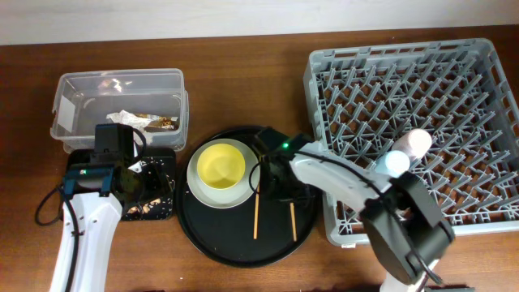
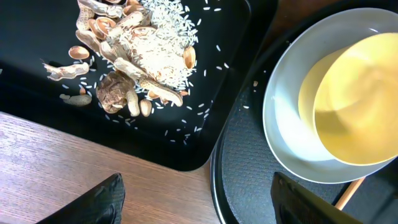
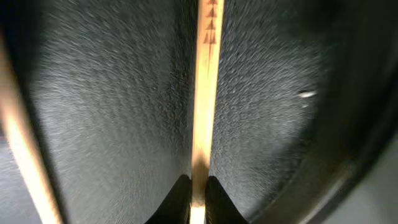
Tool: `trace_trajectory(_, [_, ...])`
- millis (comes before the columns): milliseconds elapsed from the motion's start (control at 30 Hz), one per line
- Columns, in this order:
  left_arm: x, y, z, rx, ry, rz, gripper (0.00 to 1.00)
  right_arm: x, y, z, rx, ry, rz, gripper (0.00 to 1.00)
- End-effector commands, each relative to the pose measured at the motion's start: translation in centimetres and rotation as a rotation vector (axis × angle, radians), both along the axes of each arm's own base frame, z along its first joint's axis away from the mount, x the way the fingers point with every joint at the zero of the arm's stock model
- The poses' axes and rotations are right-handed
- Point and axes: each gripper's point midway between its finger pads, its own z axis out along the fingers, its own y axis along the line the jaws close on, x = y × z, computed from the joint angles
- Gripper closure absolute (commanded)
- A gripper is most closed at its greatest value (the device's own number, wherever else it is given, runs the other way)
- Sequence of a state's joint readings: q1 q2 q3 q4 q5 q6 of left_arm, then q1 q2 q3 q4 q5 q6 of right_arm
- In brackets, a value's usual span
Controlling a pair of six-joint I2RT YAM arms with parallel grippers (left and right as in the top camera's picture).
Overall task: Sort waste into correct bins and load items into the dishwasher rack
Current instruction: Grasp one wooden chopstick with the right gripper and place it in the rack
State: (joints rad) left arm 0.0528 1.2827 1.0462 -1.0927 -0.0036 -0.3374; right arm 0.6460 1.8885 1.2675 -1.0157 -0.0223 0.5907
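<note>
At the left, the left gripper (image 2: 199, 194) hangs spread wide over the shallow black tray (image 2: 37, 118) of food scraps (image 2: 143, 56), while the right gripper (image 3: 198, 200) pinches a chopstick (image 3: 204, 93) on the round black tray (image 3: 118, 124), best lifted level toward the dishwasher rack (image 1: 405, 81).

Pinches a thin wooden chopstick (image 3: 205, 93) between dark jaws. Lies along a textured black tray (image 3: 112, 112), with a second chopstick (image 3: 22, 155) slanting apart and a pale grain (image 3: 305, 94) opposite.
</note>
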Motion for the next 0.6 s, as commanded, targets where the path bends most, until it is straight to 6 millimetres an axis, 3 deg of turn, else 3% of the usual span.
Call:
trace_trajectory(0, [0.0, -0.1, 0.3, -0.009, -0.013, 0.007, 0.25, 3.2, -2.0, 10.8, 0.104, -0.201, 0.158, 0.90])
trace_trajectory(67, [0.0, -0.1, 0.4, -0.009, -0.014, 0.007, 0.25, 4.3, -4.7, 14.8, 0.109, -0.259, 0.191, 0.94])
trace_trajectory(133, [0.0, -0.1, 0.4, -0.009, -0.013, 0.007, 0.25, 5.3, -8.5, 14.6, 0.085, -0.237, 0.101, 0.96])
trace_trajectory(167, [0.0, -0.1, 0.3, -0.009, -0.012, 0.007, 0.25, 5.3, -9.3, 14.2, 0.106, -0.215, 0.075, 0.96])
trace_trajectory(267, [0.0, -0.1, 0.3, -0.009, -0.014, 0.007, 0.25, 3.8, -5.6, 14.4, 0.259, -0.171, 0.188, 0.82])
trace_trajectory(300, [0.0, -0.1, 0.3, -0.009, -0.013, 0.007, 0.25, 3.4, -4.3, 14.4, 0.265, -0.169, 0.198, 0.66])
trace_trajectory(367, [0.0, -0.1, 0.3, -0.009, -0.013, 0.007, 0.25, 3.0, -0.5, 14.0, 0.351, -0.186, 0.227, 0.01])
trace_trajectory(400, [0.0, -0.1, 0.3, -0.009, -0.013, 0.007, 0.25, 2.5, 0.9, 13.3, 0.385, -0.171, 0.254, 0.01])
trace_trajectory(500, [0.0, -0.1, 0.3, -0.009, -0.013, 0.007, 0.25, 0.5, 3.9, 8.2, 0.370, -0.087, 0.249, 0.03])
trace_trajectory(567, [0.0, -0.1, 0.3, -0.009, -0.013, 0.007, 0.25, 0.1, 4.1, 5.1, 0.258, -0.060, 0.227, 0.18])
